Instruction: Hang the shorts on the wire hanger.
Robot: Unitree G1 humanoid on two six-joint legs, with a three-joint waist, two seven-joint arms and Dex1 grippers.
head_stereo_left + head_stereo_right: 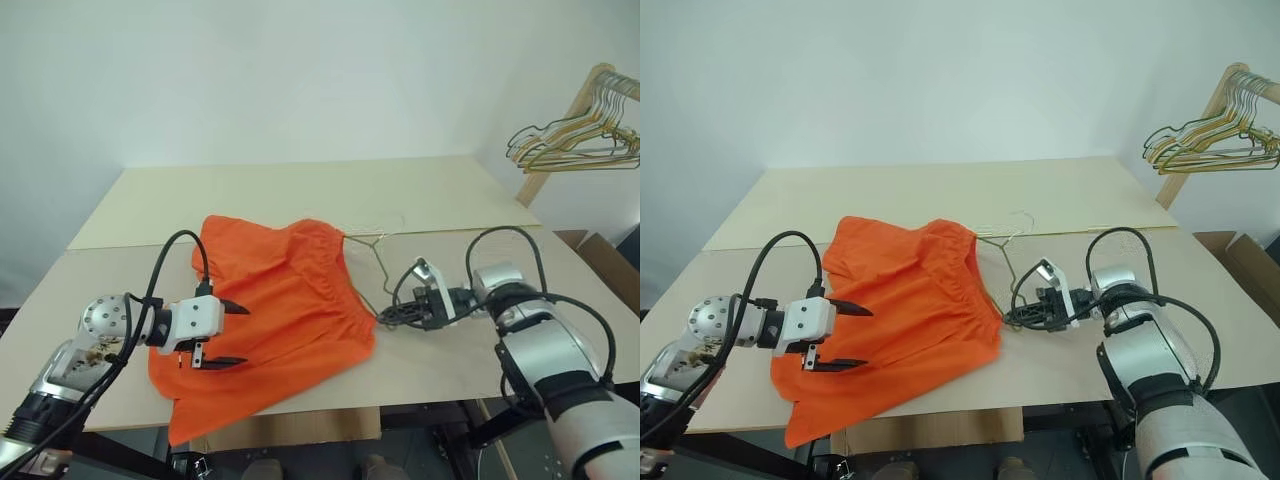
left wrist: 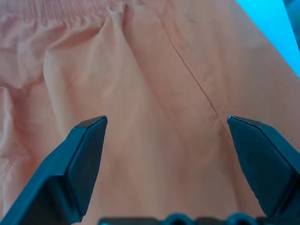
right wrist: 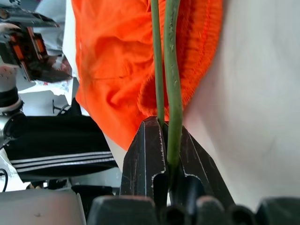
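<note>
Bright orange fabric shorts (image 1: 275, 305) lay centred on the pale wooden tabletop (image 1: 300, 195), waistband toward three o'clock. The right gripper (image 1: 385, 316) pinched the thin grey-green wire hanger (image 3: 168, 75) shut beside that waistband, seemingly to feed it inside. The left gripper (image 1: 235, 335) hovered with fingers spread over the shorts at nine o'clock, probably ready to steady the fabric.

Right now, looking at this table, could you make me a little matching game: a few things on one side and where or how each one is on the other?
Things:
1. bright orange fabric shorts
2. thin dark green wire hanger
3. left gripper
4. bunch of pale gold and grey wire hangers

States:
A. hanging on a wooden rack beside the table
B. jaws open, above the fabric
C. pinched in the shut right gripper
D. spread on the wooden table

Pairs: 1-D, 2-C, 3-B, 4-A
</note>
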